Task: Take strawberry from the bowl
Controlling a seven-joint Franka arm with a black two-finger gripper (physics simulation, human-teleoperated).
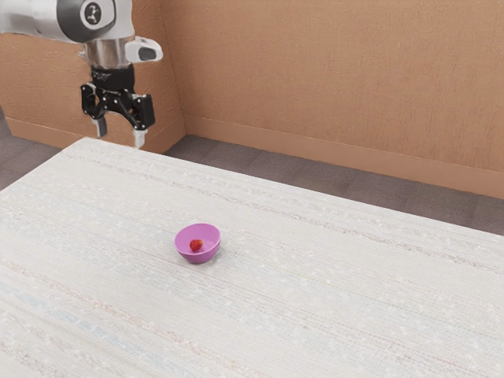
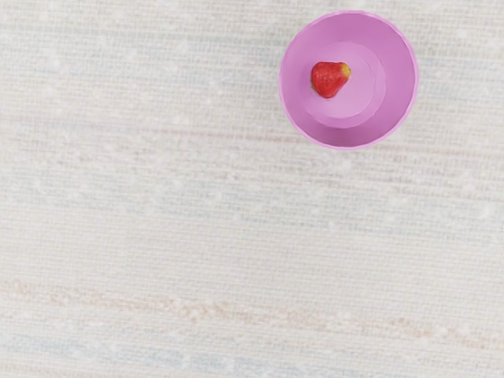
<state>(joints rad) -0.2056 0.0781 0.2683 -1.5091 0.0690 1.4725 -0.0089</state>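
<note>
High at the exterior view's upper left, my gripper (image 1: pixel 119 135) hangs open, its two fingertips wide apart with nothing between them. The pink bowl (image 1: pixel 206 253) stands upright on the table, well below my gripper and a little left of the exterior view's centre. Inside it lies a small red strawberry (image 1: pixel 196 246). From above, in the wrist view, the strawberry (image 2: pixel 329 79) rests on the floor of the bowl (image 2: pixel 401 79), off its centre, with a yellowish-green end.
A pale woven-patterned table surface (image 1: pixel 331 291) surrounds the bowl. Beyond the table's far edge are a dark floor (image 1: pixel 315 185) and a tan wall (image 1: pixel 339 79).
</note>
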